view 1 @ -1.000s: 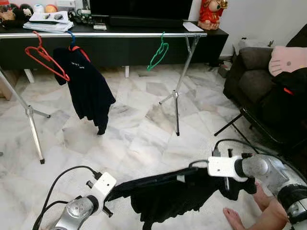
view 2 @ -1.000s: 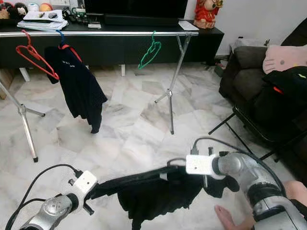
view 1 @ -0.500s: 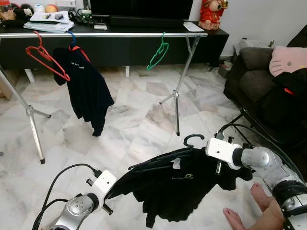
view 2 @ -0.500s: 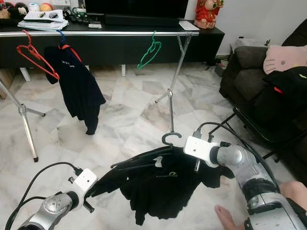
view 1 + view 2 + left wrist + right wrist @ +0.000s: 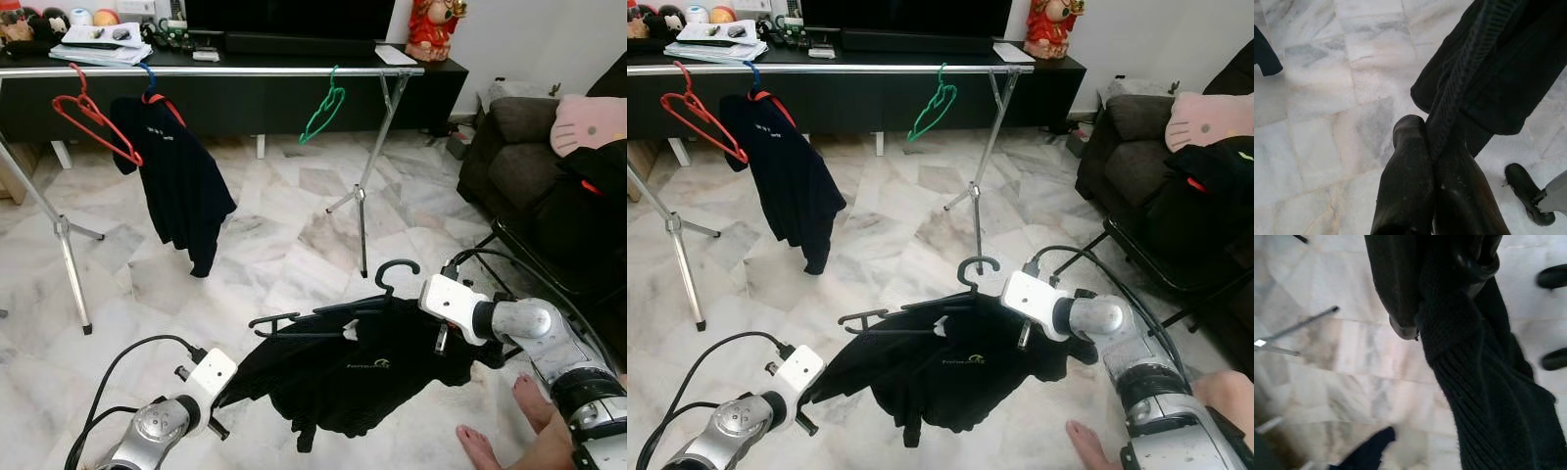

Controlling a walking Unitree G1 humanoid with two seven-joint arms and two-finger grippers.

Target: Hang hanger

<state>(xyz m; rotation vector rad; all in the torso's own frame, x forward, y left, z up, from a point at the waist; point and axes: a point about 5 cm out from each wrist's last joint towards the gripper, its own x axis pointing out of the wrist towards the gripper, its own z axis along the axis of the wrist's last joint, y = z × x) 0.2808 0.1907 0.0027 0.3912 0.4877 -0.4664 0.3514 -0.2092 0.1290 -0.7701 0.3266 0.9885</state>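
Hang hanger, carry phase | left end effector (image 5: 217, 403) clenched on hem of black shirt (image 5: 362, 377) | right end effector (image 5: 443, 338) clenched on shirt's other side | stretched between both to keep black hanger (image 5: 338, 305) level, hook up | low over floor (image 5: 284, 264), well short of rail (image 5: 216, 70).

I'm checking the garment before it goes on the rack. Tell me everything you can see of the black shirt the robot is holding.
The black shirt is dark knit fabric with a small pale logo on it and a white tag at the neck. It hangs on a black hanger whose hook points up. It is stretched low over the marble floor, in front of the rack. The left gripper pinches one ribbed edge, and the right gripper is closed on the other side.
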